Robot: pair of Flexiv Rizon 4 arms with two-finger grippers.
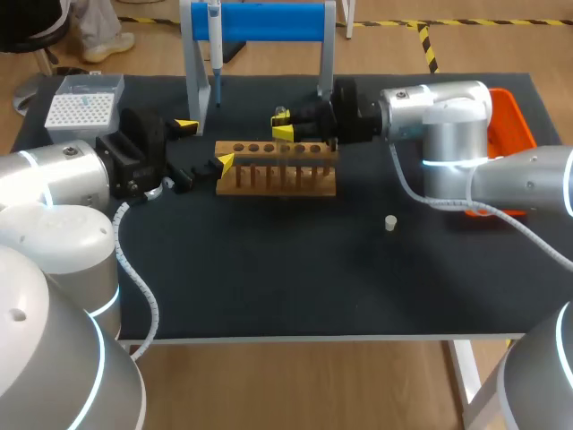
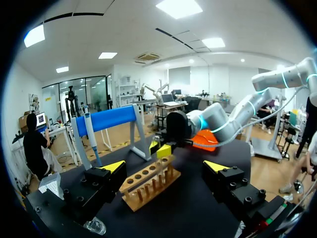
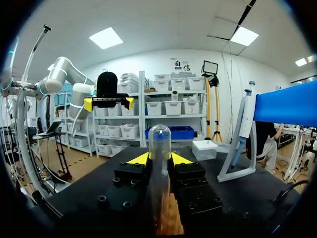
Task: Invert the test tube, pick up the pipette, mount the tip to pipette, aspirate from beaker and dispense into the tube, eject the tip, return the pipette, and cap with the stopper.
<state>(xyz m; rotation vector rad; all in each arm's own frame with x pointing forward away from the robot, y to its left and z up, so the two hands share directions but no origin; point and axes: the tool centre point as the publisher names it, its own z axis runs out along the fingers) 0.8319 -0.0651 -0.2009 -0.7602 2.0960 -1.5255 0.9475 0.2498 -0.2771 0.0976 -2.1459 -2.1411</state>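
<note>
Right gripper (image 1: 282,124) clamps test tube (image 3: 159,148) near rack (image 1: 277,170), upper centre; left gripper (image 1: 204,143) released. Smooth glass may slip during inversion.

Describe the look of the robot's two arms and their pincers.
The left arm and right arm are thick, rounded silver-white tubes with thin glowing light rings at the joints. A white ribbed cable hangs by the left one, another by the right. The left pincer and right pincer are blocky black, each with two fingers ending in bright yellow wedge tips.
</note>
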